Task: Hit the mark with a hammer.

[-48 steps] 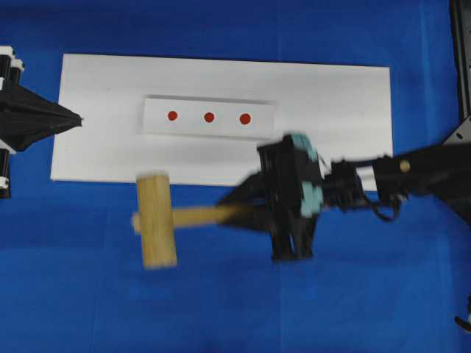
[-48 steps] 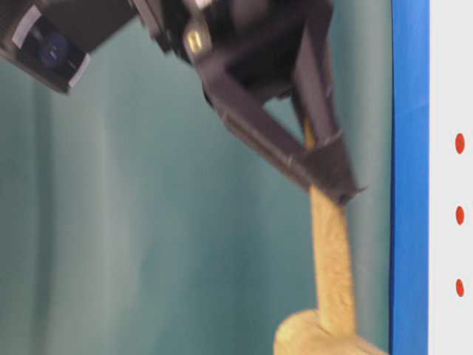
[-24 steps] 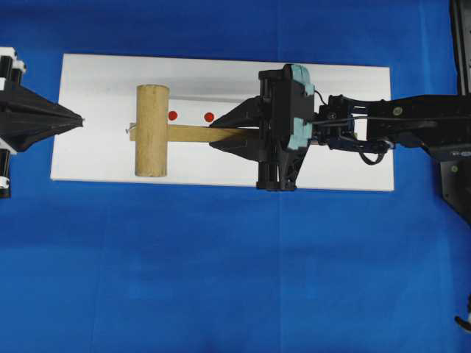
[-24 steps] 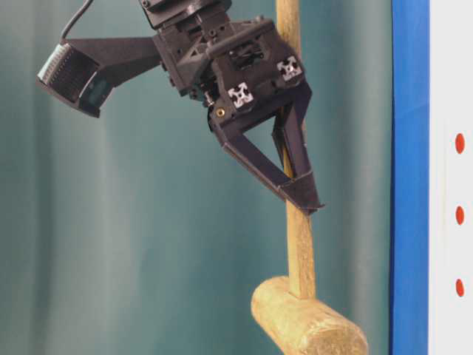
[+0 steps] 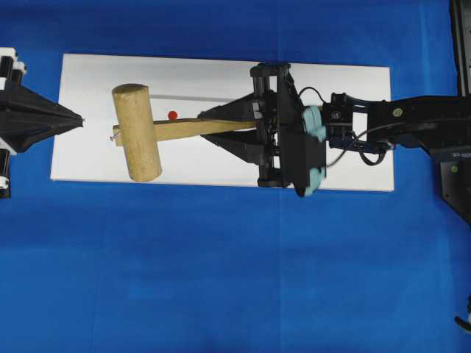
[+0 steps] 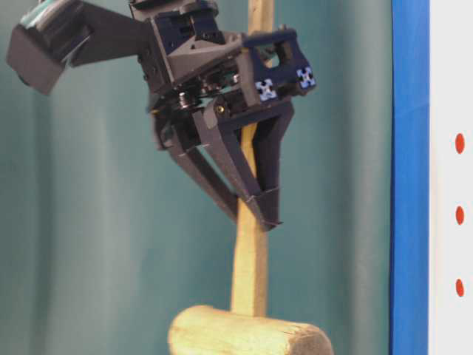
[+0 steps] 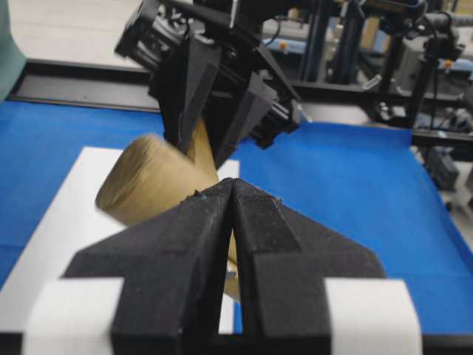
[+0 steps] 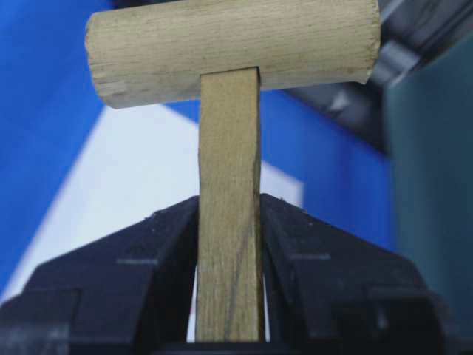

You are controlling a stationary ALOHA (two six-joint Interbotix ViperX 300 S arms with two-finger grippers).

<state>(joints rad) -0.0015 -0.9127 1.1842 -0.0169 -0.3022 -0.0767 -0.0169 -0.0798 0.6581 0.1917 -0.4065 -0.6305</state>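
Hammer, a light-brown wooden mallet [image 5: 137, 132] with thick cylindrical head, hangs over the white board's [image 5: 96, 73] left half on the blue counter [image 5: 221, 265]. Left hand [image 5: 70, 118] sits pressed together at the board's left edge. Right hand [image 5: 213, 126] reaches in level, pinching the slim handle. Overhead, one small red dot [image 5: 172, 115] shows; the table-level view shows three [image 6: 460, 215].
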